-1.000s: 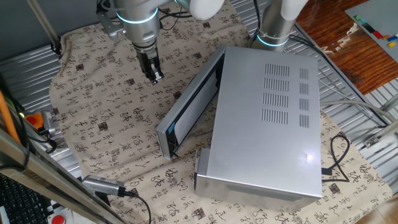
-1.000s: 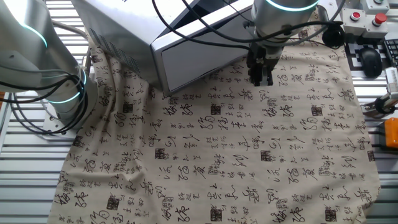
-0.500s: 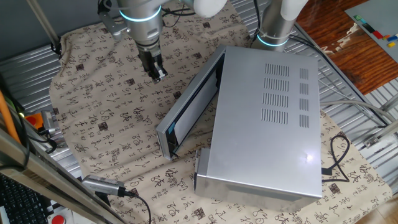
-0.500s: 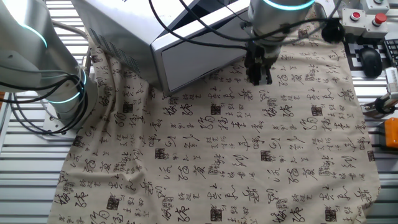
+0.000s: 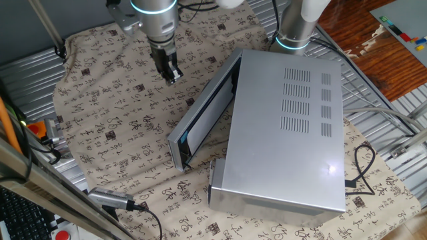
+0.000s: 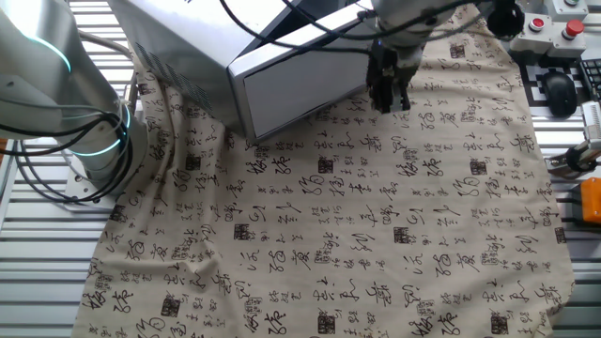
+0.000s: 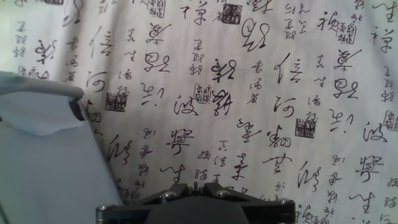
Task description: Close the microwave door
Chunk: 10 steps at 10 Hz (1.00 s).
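The microwave (image 5: 287, 127) is a big silver box with vent slots on top, lying on a cloth printed with calligraphy. The microwave door (image 5: 200, 117) stands ajar, swung out from the front at a narrow angle. It also shows in the other fixed view (image 6: 300, 89) and at the left of the hand view (image 7: 43, 162). My gripper (image 5: 172, 77) hangs above the cloth, outside the door and apart from it. In the other fixed view my gripper (image 6: 389, 101) is beside the door's end. Its fingers are together and hold nothing, as the hand view (image 7: 196, 185) shows.
A second arm's base (image 5: 293, 27) stands behind the microwave and shows at the left of the other fixed view (image 6: 84, 122). A control box with red buttons (image 6: 554, 23) and an orange object (image 6: 590, 197) sit past the cloth's edge. Cables (image 5: 363, 167) trail beside the microwave.
My gripper has moved a little across the cloth towards the door's end, staying shut. The door has not moved.
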{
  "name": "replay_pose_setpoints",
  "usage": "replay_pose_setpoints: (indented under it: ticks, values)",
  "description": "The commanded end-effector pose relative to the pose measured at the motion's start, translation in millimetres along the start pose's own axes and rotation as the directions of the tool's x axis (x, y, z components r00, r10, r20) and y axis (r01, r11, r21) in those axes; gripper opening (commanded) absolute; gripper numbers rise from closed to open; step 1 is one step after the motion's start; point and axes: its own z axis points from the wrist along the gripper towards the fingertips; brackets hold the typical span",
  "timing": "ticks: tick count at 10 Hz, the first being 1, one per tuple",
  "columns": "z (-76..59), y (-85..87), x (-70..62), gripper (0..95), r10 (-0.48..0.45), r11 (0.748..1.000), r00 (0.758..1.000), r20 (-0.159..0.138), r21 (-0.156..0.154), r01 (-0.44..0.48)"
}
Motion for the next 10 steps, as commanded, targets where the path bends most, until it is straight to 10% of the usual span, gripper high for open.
replay_pose_setpoints:
  ticks: [1,5,6,10]
  values:
    - [-0.4,0.6,0.9,0.0,-0.049,0.999,0.999,0.024,-0.001,0.049]
    - [-5.3,3.2,2.3,0.0,-0.152,0.988,0.988,0.037,0.017,0.152]
    - [-5.3,3.2,2.3,0.0,-0.316,0.949,0.947,0.057,0.034,0.315]
    - [-3.9,1.7,-1.4,0.0,-0.452,0.892,0.891,0.048,0.017,0.451]
